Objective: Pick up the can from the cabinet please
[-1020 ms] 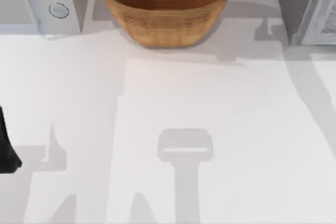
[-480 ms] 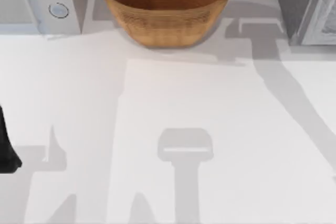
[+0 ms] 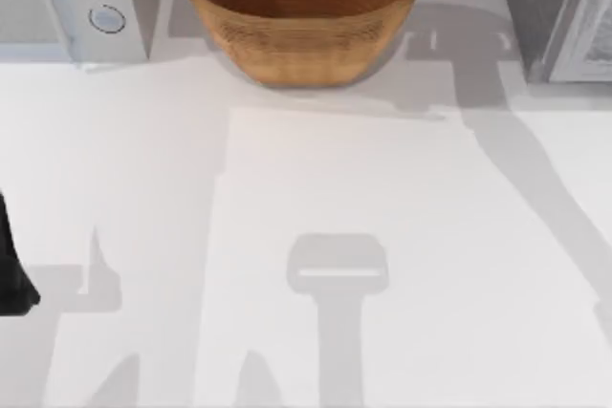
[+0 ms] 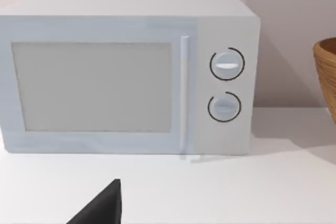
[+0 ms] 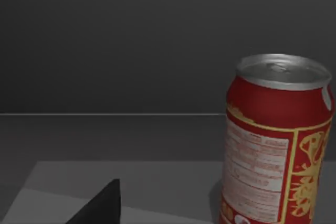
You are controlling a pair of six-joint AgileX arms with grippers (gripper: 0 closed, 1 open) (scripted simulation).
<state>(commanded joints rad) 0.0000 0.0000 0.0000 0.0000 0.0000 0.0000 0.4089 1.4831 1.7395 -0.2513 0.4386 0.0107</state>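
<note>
Red can (image 5: 278,140) stood upright on grey shelf inside dark cabinet (image 3: 559,11) at table's far right, right gripper (image 5: 100,205) near it, not touching, left gripper (image 4: 100,205) faced microwave (image 4: 126,74), wicker basket (image 3: 302,11) between.

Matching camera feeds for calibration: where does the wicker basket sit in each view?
Top view: basket at the top centre, between the microwave on the left and the cabinet on the right.
Left wrist view: basket cut off at the frame edge, beside the microwave's dial side.
Right wrist view: looks into the cabinet at the upright can.
Shared landmark: the microwave, in the top and left wrist views.
</note>
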